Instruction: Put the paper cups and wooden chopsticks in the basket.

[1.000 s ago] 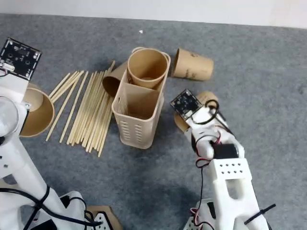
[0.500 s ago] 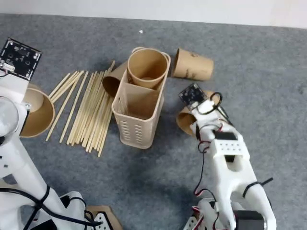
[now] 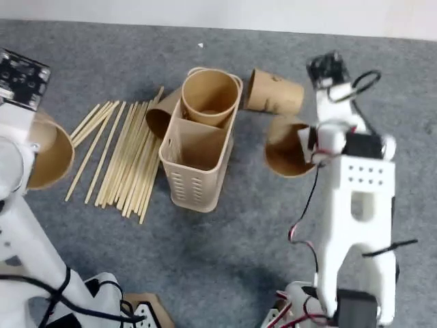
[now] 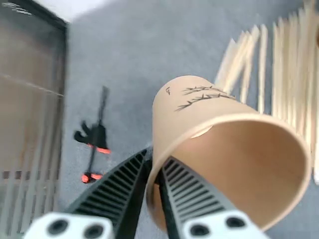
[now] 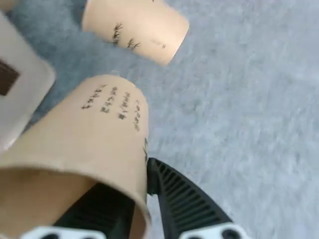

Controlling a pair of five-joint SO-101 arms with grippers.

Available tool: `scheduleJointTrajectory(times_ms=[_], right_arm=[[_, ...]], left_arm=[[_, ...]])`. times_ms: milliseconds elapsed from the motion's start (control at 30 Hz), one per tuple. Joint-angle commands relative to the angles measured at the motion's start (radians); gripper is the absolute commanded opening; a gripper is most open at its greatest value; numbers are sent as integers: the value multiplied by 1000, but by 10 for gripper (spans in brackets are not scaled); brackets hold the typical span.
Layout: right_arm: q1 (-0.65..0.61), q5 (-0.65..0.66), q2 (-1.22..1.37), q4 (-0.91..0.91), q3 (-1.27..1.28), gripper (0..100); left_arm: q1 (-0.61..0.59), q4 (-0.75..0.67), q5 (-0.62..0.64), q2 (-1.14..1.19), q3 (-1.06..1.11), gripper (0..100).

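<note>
Brown paper cup (image 3: pixel 285 147) clamped by its wall in right end effector (image 5: pixel 138 173), just right of basket (image 3: pixel 194 186); second cup (image 4: pixel 214 144) pinched in left end effector (image 4: pixel 154 167), left of chopsticks (image 3: pixel 123 154). Cup-loading step, seemingly. Next: carry over basket's free compartment, turn upright, release.

left arm (image 3: pixel 19 225): white shell, black cable (image 3: pixel 61 295) at base | right arm (image 3: pixel 358 219): white shell, row of small holes (image 3: pixel 365 173), red and black wires (image 3: pixel 300 225) | black square circuit board (image 3: pixel 326 68) on each wrist | left claw (image 4: pixel 157 164), right claw (image 5: pixel 137 186): black ribbed fingers, white mounts
</note>
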Motion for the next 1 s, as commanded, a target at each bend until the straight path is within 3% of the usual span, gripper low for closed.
scheduleJointTrajectory(times_ms=[0, 133, 367, 600, 967], right_arm=[[-45, -38, 139, 430, -486, 7], [-38, -106, 242, 521, -745, 7], [-27, -143, 232, 518, -702, 7], [-24, -101, 240, 518, -696, 7], [-30, -101, 234, 516, -702, 7]], left_arm=[[104, 18, 87, -1, -206, 4], [334, 55, 196, 16, -378, 4], [661, 51, 393, 309, -470, 4], [805, 110, 454, 549, -731, 4], [852, 112, 539, 619, -616, 4]])
